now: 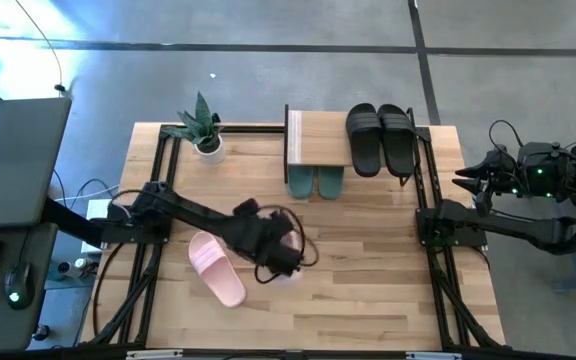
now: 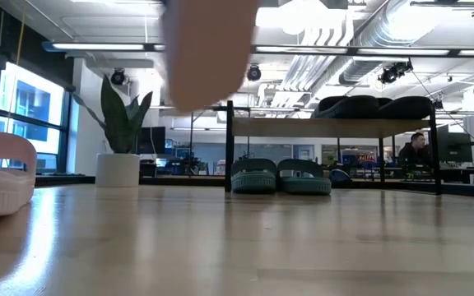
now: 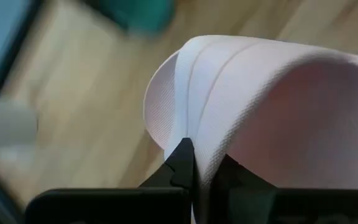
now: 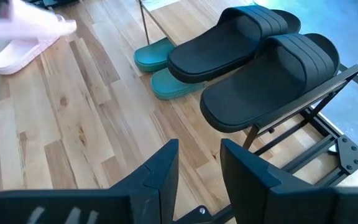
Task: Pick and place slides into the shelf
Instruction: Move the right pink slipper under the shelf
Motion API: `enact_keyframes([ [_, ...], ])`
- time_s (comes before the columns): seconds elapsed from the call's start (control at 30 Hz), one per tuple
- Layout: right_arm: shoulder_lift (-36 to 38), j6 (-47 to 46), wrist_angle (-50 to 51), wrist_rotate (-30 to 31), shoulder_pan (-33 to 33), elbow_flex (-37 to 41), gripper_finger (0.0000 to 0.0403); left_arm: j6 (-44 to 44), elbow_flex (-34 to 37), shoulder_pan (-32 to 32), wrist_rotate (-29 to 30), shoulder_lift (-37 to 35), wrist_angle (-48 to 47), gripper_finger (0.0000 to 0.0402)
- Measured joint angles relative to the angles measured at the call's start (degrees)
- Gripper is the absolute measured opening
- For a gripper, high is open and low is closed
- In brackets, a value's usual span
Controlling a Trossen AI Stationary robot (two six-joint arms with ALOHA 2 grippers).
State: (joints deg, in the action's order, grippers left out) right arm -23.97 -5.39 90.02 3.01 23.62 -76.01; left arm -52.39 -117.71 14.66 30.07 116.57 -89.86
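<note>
- Wooden bench (image 1: 368,260) carries all items; a potted plant (image 1: 205,128) stands near its far left corner.
- Left end effector (image 1: 286,258) is over the middle of the bench, clamped on the strap of a light pink slide (image 3: 260,106); the left wrist view shows its fingers (image 3: 182,163) pinching the strap edge. In the low view this slide (image 2: 208,49) hangs clear above the bench surface.
- Second light pink slide (image 1: 215,267) lies flat on the bench, just left of the left end effector, sole down.
- Shelf (image 1: 318,140) stands at the far edge of the bench, right of the plant. Its light top board is bare on the left half.
- Teal-green pair (image 1: 316,182) sits under the shelf, heels poking out toward the near side.
- Black pair of slides (image 1: 380,138) rests side by side on the right half of the shelf top, reaching past its near edge.
- Right end effector (image 1: 465,178) hovers off the right side of the bench, near the black pair, fingers (image 4: 160,171) parted and holding nothing.
</note>
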Motion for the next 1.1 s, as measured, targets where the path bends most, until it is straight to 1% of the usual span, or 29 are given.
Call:
enact_keyframes([
  [0.1,0.00,-0.13,0.00,0.00,0.00,0.00,0.0110,4.22,-9.46,-0.02,6.32,-0.26,1.96,0.0002],
  [0.2,0.00,-0.13,0.00,0.00,-0.01,0.00,0.0110,9.99,-16.81,-0.07,12.84,-0.11,6.32,0.0002],
  [0.23,0.00,-0.13,-0.01,0.00,-0.01,0.00,0.0110,13.00,-17.35,-0.07,15.41,-0.38,9.97,0.0002],
  [0.3,0.00,-0.13,-0.02,0.02,0.00,0.02,0.0110,21.29,-15.96,-0.49,19.70,-1.84,21.90,0.0002],
  [0.37,0.08,-0.15,0.00,0.00,-0.02,0.02,0.0110,30.42,-15.82,-1.29,19.80,-2.19,31.71,0.0001],
  [0.43,0.09,-0.15,-0.06,0.09,-0.02,0.02,0.0110,38.68,-15.95,-2.28,17.94,-1.88,43.53,0.0001],
  [0.53,0.33,-0.53,-0.03,-0.03,-0.02,0.03,0.0110,48.08,-15.93,-4.08,17.31,0.17,54.54,0.0001],
  [0.57,0.42,-0.66,-0.07,-0.04,-0.02,0.04,0.0110,50.13,-15.93,-4.74,17.28,0.85,56.49,0.0001],
  [0.63,0.63,-0.92,0.04,-0.04,0.00,0.04,0.0110,52.51,-15.67,-5.97,17.31,1.96,56.36,0.0000],
  [0.7,0.80,-1.20,-0.05,-0.03,-0.02,0.04,0.0110,52.61,-15.94,-7.38,17.72,3.55,57.42,0.0000],
  [0.77,0.85,-1.27,0.03,0.02,-0.02,0.04,0.0110,53.67,-15.80,-8.65,16.95,4.78,54.42,0.0000],
  [0.83,0.81,-1.44,-0.04,0.09,-0.02,0.04,0.0110,55.26,-16.02,-9.62,14.50,7.44,56.17,0.0000],
  [0.9,0.85,-1.49,0.02,0.22,-0.02,0.04,0.0110,56.92,-15.76,-10.37,12.76,9.90,53.65,0.0000],
  [0.97,0.79,-1.70,-0.07,0.54,-0.02,0.04,0.0110,57.54,-15.80,-10.50,9.82,13.11,54.97,0.0000],
  [1.03,0.85,-1.74,0.03,1.05,-0.02,0.04,0.0110,58.35,-15.70,-10.75,7.74,15.51,54.24,0.0000],
  [1.1,0.83,-2.13,-0.04,1.04,-0.01,0.04,0.0110,58.63,-15.91,-10.69,6.08,18.46,56.86,0.0000],
])
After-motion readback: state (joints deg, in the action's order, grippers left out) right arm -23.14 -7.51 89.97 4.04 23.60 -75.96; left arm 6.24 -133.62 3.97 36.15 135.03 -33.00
